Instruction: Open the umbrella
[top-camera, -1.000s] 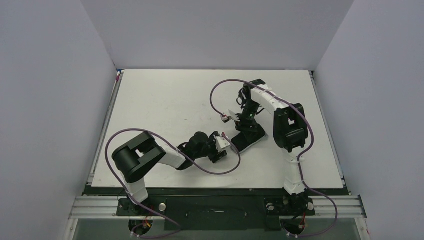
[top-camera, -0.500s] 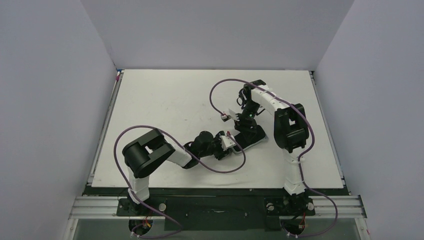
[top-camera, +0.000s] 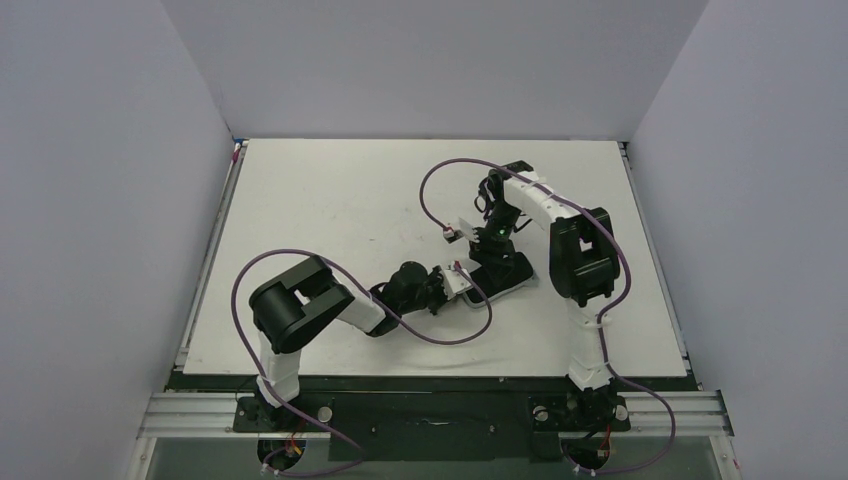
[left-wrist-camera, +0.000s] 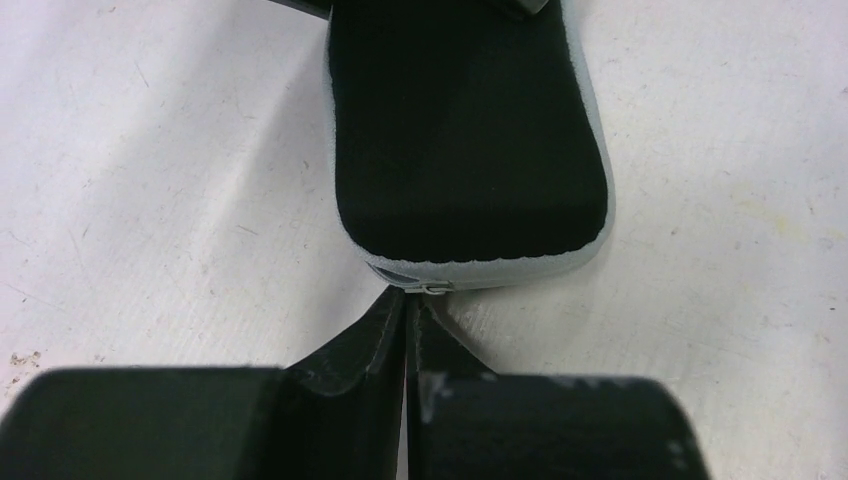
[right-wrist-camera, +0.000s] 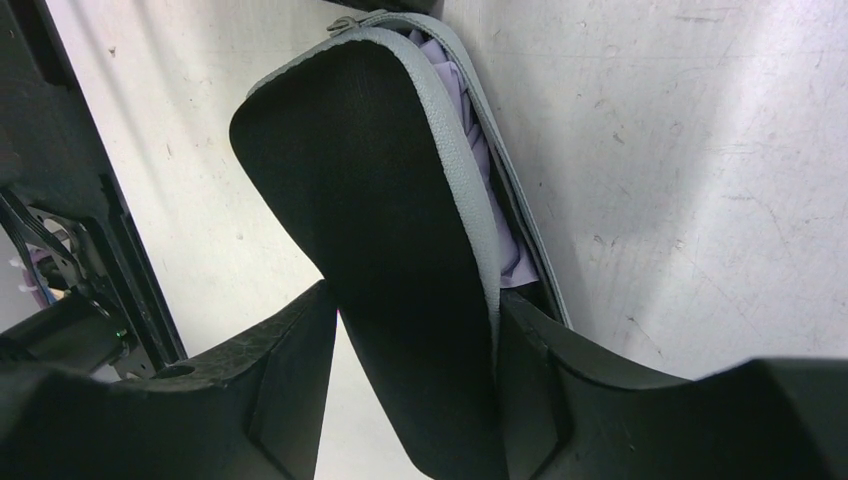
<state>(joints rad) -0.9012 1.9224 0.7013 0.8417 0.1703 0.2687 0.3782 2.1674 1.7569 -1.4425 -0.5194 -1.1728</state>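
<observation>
Lowest in frame, the left gripper (left-wrist-camera: 408, 300) is pinching fully shut against a small metal tab (left-wrist-camera: 432, 288) on the umbrella's case (left-wrist-camera: 465, 130), which is lying centre-frame on the table (top-camera: 330, 200). Beyond, the right gripper (right-wrist-camera: 415, 330) is clamping its black body. I reckon a pull risks slipping off, the pinch looking so shallow.

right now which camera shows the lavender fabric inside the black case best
The right wrist view: the lavender fabric shows through the open seam of the black case. The left wrist view shows only the case's closed end, and the top view shows only a dark shape between the arms.
</observation>
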